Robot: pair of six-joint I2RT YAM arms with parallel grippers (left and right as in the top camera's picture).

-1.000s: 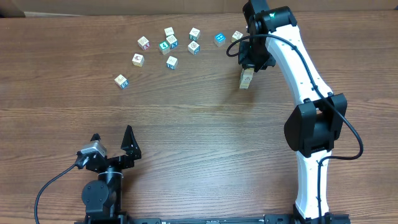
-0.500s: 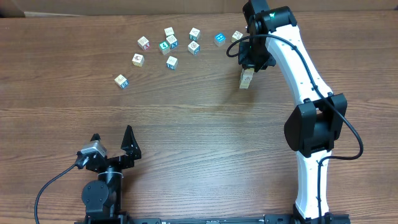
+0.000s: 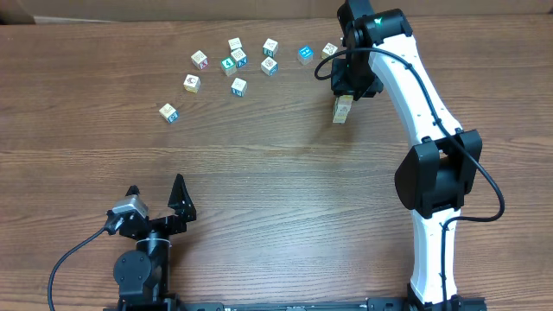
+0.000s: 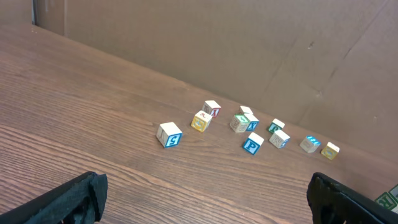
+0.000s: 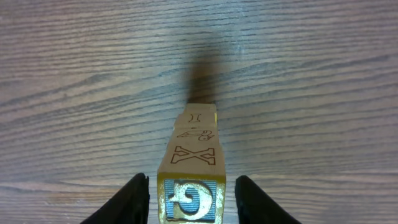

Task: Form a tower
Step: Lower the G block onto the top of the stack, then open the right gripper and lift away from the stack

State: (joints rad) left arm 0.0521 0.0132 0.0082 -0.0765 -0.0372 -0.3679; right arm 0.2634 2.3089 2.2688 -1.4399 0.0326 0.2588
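The tower point(image 3: 343, 110) is a narrow stack of pale wooden cubes at the back right of the table. In the right wrist view the tower point(image 5: 194, 149) shows printed faces, an X among them. Its top cube point(image 5: 191, 199) has yellow edges and a blue face with a raised G. My right gripper point(image 5: 191, 183) straddles that top cube, open, with a gap on each side between the fingers point(image 5: 138, 196) and the cube. From overhead the right gripper point(image 3: 349, 86) hangs right over the stack. My left gripper point(image 3: 155, 192) rests open at the front left, holding nothing.
Several loose cubes with coloured picture faces point(image 3: 235, 62) lie scattered across the back of the table, left of the tower; the nearest two point(image 3: 305, 54) are close to the right arm. The left wrist view shows these loose cubes point(image 4: 249, 122) before a brown cardboard wall point(image 4: 249, 50).
Neither arm nor any cube has shifted in the overhead view. The right jaws now stand apart from the top cube.
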